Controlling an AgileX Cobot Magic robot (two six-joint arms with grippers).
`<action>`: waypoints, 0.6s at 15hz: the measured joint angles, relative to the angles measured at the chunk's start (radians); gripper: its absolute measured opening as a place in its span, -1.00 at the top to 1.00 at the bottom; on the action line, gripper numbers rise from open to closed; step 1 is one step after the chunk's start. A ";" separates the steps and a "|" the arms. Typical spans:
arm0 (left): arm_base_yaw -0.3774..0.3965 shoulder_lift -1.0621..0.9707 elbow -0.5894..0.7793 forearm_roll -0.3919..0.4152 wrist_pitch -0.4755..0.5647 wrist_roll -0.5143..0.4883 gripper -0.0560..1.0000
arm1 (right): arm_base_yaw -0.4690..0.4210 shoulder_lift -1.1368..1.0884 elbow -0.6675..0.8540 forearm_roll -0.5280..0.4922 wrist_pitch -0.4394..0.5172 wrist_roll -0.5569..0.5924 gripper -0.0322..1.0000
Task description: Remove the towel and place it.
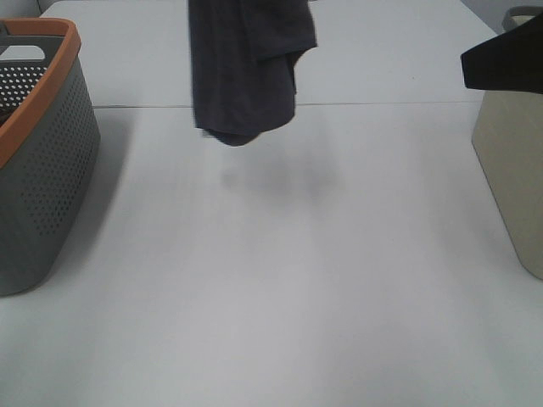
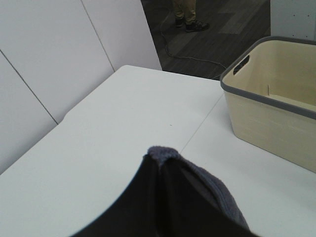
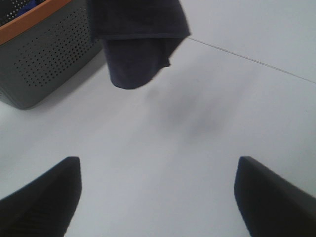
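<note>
- The towel (image 1: 242, 72) is hanging in loose folds straight below the left tool, with its lowest fold dangling clear of the table (image 1: 280, 297). It is throwing a faint shadow on the surface. Being carried this high, the soft cloth is not dragging or catching on anything.
- The left tool (image 2: 159, 170) is pressing its fingers together on a bunched fold of the towel, and a little cloth is peeking out past the tips. Because the grip is taking only one fold, the rest of the cloth is draping under its own weight instead of spreading flat.
- The right tool (image 3: 158, 163) is waiting with its fingers spread wide and is gripping nothing. The towel is hanging ahead of it and well apart. It is probably standing by, either for a free edge or simply out of the way.
- A beige bin (image 2: 266, 113) is sitting ahead of the left tool with its mouth facing up.
- A grey perforated basket (image 1: 51, 170) with an orange rim is standing ahead of the right tool, beside the hanging cloth.
- I cannot tell from these views where the towel is meant to be placed.
</note>
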 joint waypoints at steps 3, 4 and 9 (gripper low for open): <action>-0.080 0.058 0.000 0.050 -0.032 -0.019 0.89 | 0.000 0.000 0.000 0.004 -0.018 -0.003 -0.52; -0.098 0.072 0.000 0.059 -0.049 -0.025 0.89 | 0.000 0.000 0.000 0.008 -0.018 -0.003 -0.52; -0.152 0.127 -0.003 0.069 -0.142 -0.034 0.89 | 0.004 0.100 -0.003 0.194 -0.073 -0.072 -0.52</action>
